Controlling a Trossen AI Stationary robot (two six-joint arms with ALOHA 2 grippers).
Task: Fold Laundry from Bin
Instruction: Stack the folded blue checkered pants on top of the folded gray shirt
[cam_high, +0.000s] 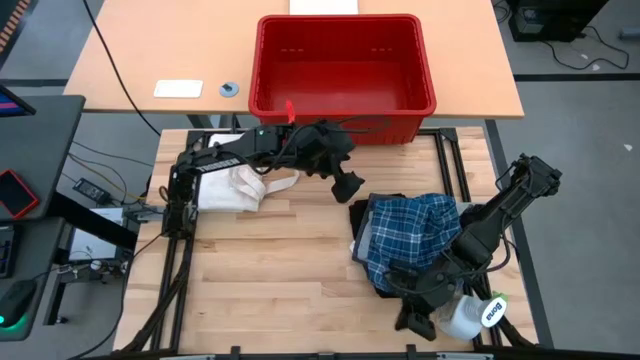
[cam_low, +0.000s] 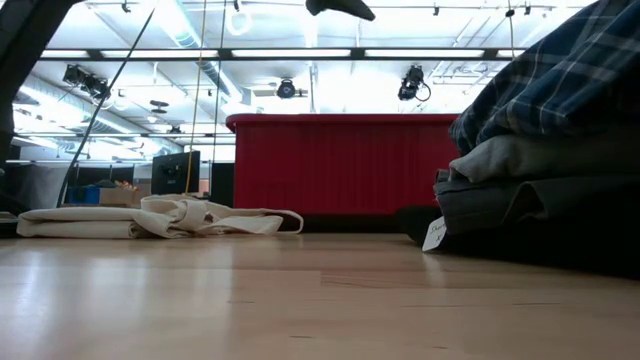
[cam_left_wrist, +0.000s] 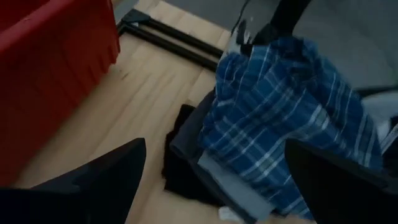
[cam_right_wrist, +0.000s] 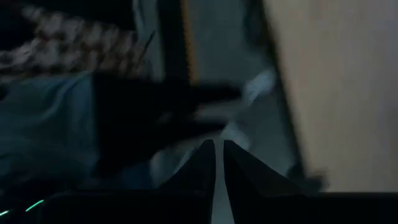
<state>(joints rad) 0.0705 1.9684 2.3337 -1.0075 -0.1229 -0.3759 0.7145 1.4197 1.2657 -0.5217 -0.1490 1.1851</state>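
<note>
High view: red bin (cam_high: 345, 75) looks empty; laundry (cam_high: 410, 240) stacked on table, plaid shirt (cam_high: 425, 225) topmost. My left gripper (cam_high: 347, 187), jaws spread, hovers between bin and stack. My right gripper (cam_high: 418, 318) hovers above table's near edge, fingers together, holding nothing.

Low view: stack lies broad, resting steadily on table.

Left wrist view: lower layers partly hidden.

Right wrist view: dark, little legible.

Ceiling strip lights (cam_low: 250, 52) above a grey floor (cam_high: 580, 120).
</note>
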